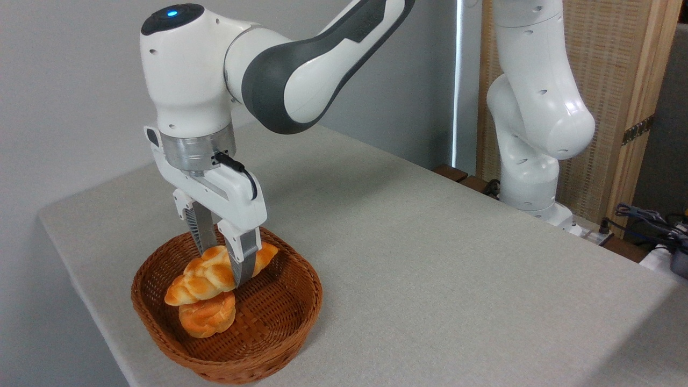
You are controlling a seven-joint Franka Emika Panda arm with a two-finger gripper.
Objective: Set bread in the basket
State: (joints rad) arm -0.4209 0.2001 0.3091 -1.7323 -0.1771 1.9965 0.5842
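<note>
Lower left of frame: gripper opening around the bread, loaf inside the basket, just above a small bun.

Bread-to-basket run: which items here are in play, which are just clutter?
In play:
braided loaf, between the opening pincer fingers in the basket
wicker basket

Clutter:
round bun, already in the basket under the loaf
cables, far right edge
</note>
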